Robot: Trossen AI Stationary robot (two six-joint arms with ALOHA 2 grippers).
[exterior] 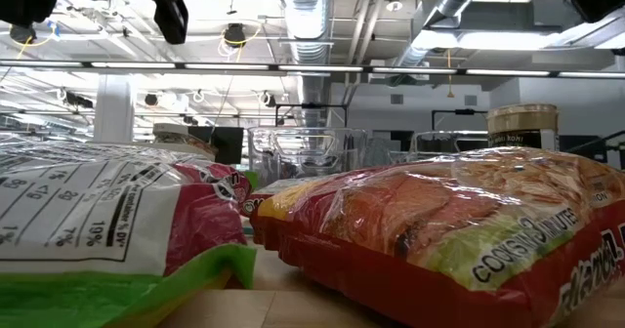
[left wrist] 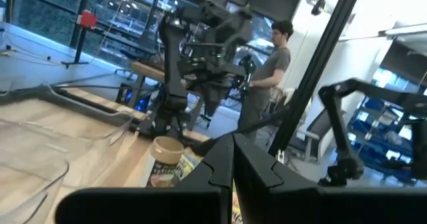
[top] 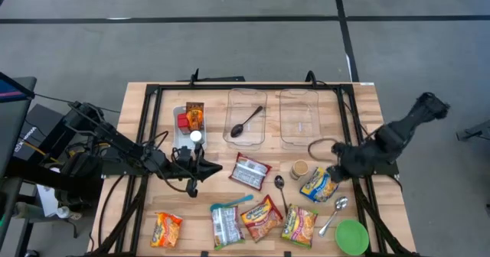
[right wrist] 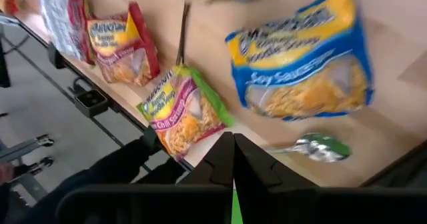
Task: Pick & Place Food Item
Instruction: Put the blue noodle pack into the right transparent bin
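While only the left wrist view shows a person (left wrist: 270, 67), left gripper (top: 208, 167) and right gripper (top: 334, 174) sit closed, empty, blue noodle packet (top: 319, 185) at right gripper's 7 o'clock.

Both arms (top: 115, 142) were matte black, jointed, with black cables looping along them. Each gripper (left wrist: 232, 177) had two dark, flat-sided fingers (right wrist: 250, 174) with straight inner edges.

blue noodle packet (right wrist: 303, 57): "Soy Sauce" | pink-green noodle packet (right wrist: 179, 111): "Chili" | white wrapper (exterior: 88, 211): "19%"
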